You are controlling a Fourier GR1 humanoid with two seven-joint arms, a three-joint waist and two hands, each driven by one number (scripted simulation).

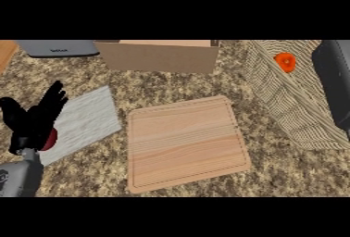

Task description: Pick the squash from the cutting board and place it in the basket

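Observation:
The orange squash (285,62) lies inside the woven basket (287,104) at the right, near its far end. In the middle of the counter the wooden cutting board (184,142) has nothing on it. My left hand (33,119) rests open at the left edge, fingers up, over the corner of a grey mat. A dark grey shape (335,85) at the right edge, beside and above the basket, looks like my right forearm. The right hand itself does not show.
A cardboard box (160,56) stands at the back behind the board. A grey appliance (58,47) sits at the back left. The pale grey mat (85,121) lies left of the board on the speckled stone counter (171,88).

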